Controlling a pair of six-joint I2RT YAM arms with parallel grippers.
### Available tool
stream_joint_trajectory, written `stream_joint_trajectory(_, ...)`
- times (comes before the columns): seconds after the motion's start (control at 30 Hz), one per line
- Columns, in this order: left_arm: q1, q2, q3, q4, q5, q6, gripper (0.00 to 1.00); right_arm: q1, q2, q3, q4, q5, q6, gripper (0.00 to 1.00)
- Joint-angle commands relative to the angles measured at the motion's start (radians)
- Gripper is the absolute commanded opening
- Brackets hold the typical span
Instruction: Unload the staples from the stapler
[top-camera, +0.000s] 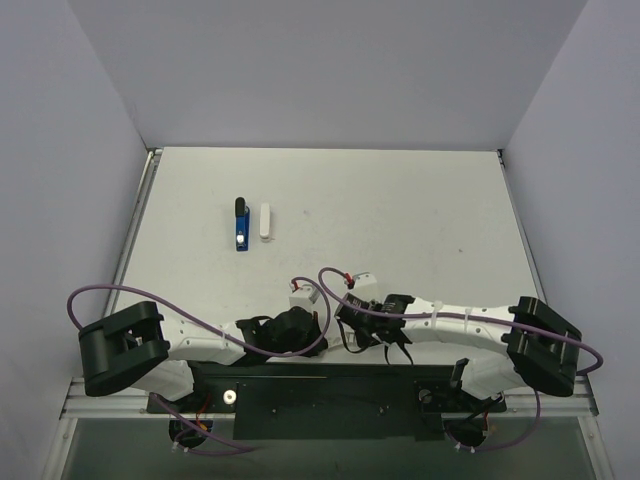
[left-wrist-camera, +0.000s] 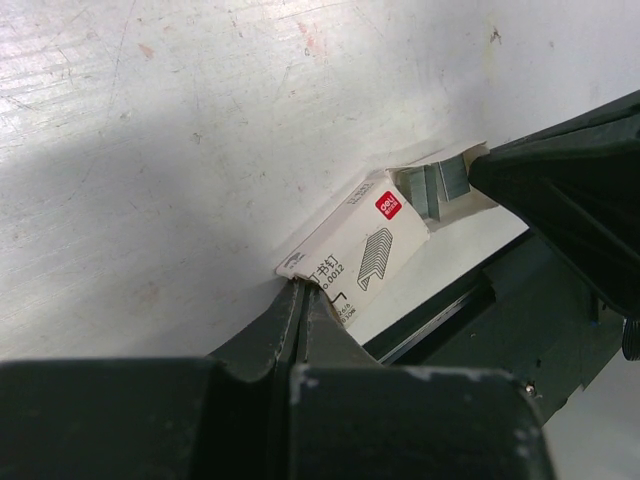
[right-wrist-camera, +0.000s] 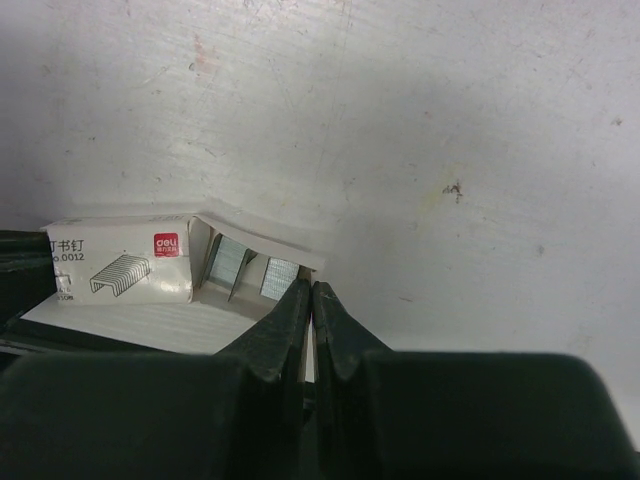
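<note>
The stapler (top-camera: 240, 226), small and blue with a black end, lies on the table at the back left. A short white bar (top-camera: 265, 221) lies just right of it. Any staples inside the stapler are hidden. Both arms are folded low at the near edge, far from the stapler. My left gripper (left-wrist-camera: 303, 287) is shut, its tips touching the closed end of a white staple box (left-wrist-camera: 360, 240). My right gripper (right-wrist-camera: 312, 287) is shut too, its tips at the box's pulled-out tray (right-wrist-camera: 240, 268), where grey metal strips show. I cannot tell whether either pinches card.
The staple box (right-wrist-camera: 120, 262) lies close to the table's near edge, beside the black base plate (left-wrist-camera: 520, 340). Purple cables (top-camera: 200, 322) loop over both arms. Grey walls stand at the back and both sides of the table (top-camera: 400, 220).
</note>
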Motion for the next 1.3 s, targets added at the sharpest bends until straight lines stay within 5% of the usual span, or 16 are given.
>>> stream_joint_trajectory(0.0, 0.003, 0.027, 0.002, -0.007, -0.016, 0.015, 0.0, 0.026, -0.039, -0.007, -0.042, 0.02, 0.028, 0.0)
stream_joint_trajectory(1.27, 0.003, 0.061, 0.017, 0.012, 0.002, 0.05, 0.0, 0.073, -0.022, -0.008, -0.036, 0.08, 0.053, 0.0)
